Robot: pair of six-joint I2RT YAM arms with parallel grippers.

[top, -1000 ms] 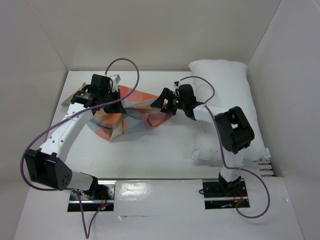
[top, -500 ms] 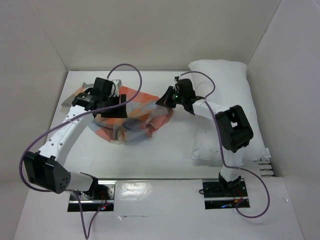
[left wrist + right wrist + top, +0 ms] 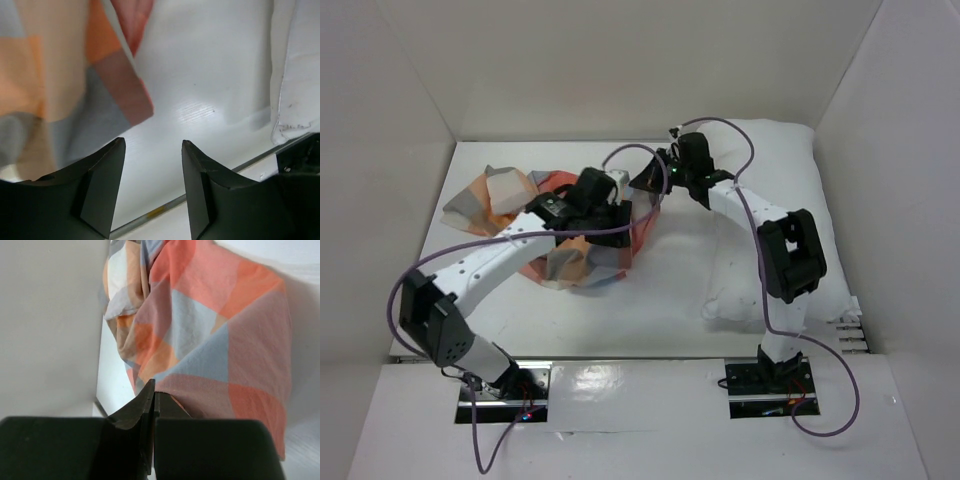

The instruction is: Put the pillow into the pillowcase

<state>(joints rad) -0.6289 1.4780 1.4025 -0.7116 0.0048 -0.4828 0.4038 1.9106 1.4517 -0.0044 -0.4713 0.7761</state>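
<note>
The right gripper (image 3: 152,399) is pinched together on an edge of the pillowcase (image 3: 210,330), which spreads from it toward 8 o'clock in the top view. The left gripper (image 3: 152,165) stands apart, holding nothing, with the cloth at its 10 o'clock. The pillow (image 3: 775,165) lies at 3 o'clock of the right gripper on the table (image 3: 650,300).

You had bright, even overhead light. Glare streaked the desk (image 3: 200,112) just beyond the left fingers (image 3: 102,185), which showed dark and soft-edged. Close to the right fingers (image 3: 135,412), the pillowcase (image 3: 210,330) was slightly blurred.
</note>
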